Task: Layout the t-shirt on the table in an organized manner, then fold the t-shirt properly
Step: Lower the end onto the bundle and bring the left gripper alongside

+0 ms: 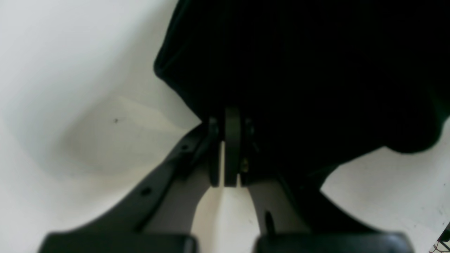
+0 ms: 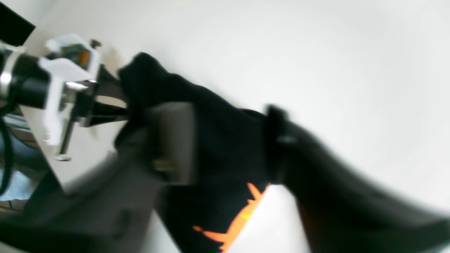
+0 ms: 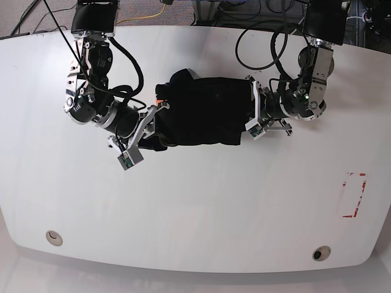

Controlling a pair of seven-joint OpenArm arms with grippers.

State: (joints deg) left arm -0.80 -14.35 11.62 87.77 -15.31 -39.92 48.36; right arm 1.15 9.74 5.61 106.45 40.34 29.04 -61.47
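- Left gripper [image 1: 232, 140] is clamped tight on the edge of the t-shirt [image 3: 201, 110]; in the left wrist view its two dark fingers [image 1: 232, 147] meet with black cloth bunched right above them, so it's pinching fabric.
- Right gripper [image 2: 225, 147] is blurry in its own wrist view. You can see one grey finger pad [image 2: 174, 142] and one black finger on either side of a band of black cloth, so the cloth sits between them, but I honestly can't tell if they've pressed down on it or are just straddling it.
- From the overhead base view, the shirt is a dark, roughly rectangular bundle lying in the upper middle of the table [image 3: 195, 207], stretched sideways between the two arms.
- Left gripper [image 3: 252, 113] has the end of the shirt on the right side of that view; right gripper [image 3: 154, 125] is at the opposite end.
- Fabric looks rumpled, with a lump at the top near the right arm's end.
- Bit of orange [image 2: 242, 214] shows against the black cloth in the right wrist view, and a small orange spot [image 3: 157, 101] sits at the shirt's edge in the base view too. Can't make out what it is.
- Red tape rectangle [image 3: 354, 194] is way off near the table's far right edge, well apart from the shirt.
- Two round holes in the tabletop along the near edge: one [image 3: 54, 235] at the left corner, one [image 3: 320, 251] toward the right.
- Small dark speck [image 1: 115, 121] on the white surface beside the left gripper.
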